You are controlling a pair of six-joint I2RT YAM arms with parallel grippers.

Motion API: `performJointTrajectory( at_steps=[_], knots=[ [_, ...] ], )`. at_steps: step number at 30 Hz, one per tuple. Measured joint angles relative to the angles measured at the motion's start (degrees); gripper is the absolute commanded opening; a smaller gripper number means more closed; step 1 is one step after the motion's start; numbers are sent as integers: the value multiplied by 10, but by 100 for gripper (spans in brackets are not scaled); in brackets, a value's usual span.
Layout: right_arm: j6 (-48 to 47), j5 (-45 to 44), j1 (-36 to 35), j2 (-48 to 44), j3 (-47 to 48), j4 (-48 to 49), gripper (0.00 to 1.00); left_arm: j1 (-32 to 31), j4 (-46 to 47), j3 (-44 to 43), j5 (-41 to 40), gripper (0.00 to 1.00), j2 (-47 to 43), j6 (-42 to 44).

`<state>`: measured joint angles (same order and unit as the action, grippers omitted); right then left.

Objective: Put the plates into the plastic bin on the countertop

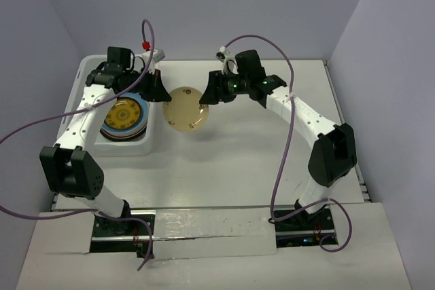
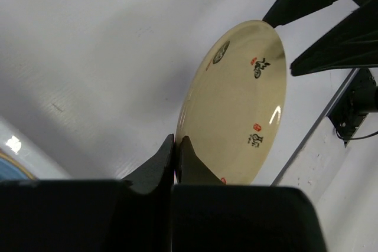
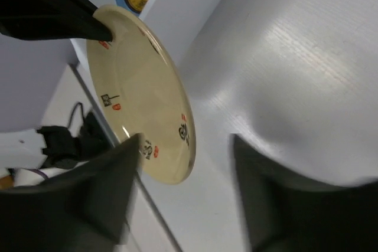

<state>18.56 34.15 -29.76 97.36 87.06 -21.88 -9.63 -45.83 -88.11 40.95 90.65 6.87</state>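
A cream plate (image 1: 185,108) with small red and black marks hangs tilted above the countertop (image 1: 238,161), just right of the plastic bin (image 1: 151,142). My left gripper (image 1: 165,98) is shut on its left rim; the left wrist view shows the jaws (image 2: 176,141) pinching the plate (image 2: 242,98). My right gripper (image 1: 206,97) is open at the plate's right edge. In the right wrist view the plate's rim (image 3: 142,87) lies between its spread fingers (image 3: 186,141). A dark gold-patterned plate (image 1: 124,114) tops a stack of plates inside the bin.
The bin stands at the far left of the countertop, against the lilac wall (image 1: 41,66). Purple cables (image 1: 285,134) loop from both arms. The right arm's elbow (image 1: 333,151) stands at the right side. A foil strip (image 1: 211,232) runs along the near edge.
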Motion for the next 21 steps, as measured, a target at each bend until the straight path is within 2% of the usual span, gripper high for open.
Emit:
performJointTrajectory(
  at_steps=[3, 6, 12, 16, 21],
  knots=[
    [7, -4, 0, 0, 0, 0, 100, 47, -13, -3, 20, 0, 5, 11],
    [9, -7, 4, 0, 0, -1, 100, 131, -35, -29, 29, 0, 26, 30],
    [5, -3, 28, 0, 0, -6, 100, 274, -58, -72, -6, 0, 73, 88],
    [-6, -3, 68, 0, -2, -14, 100, 316, -73, -72, -24, 0, 103, 122],
    [-16, -4, 110, -4, -15, -22, 100, 330, -72, -72, -46, 0, 149, 135]
  ],
)
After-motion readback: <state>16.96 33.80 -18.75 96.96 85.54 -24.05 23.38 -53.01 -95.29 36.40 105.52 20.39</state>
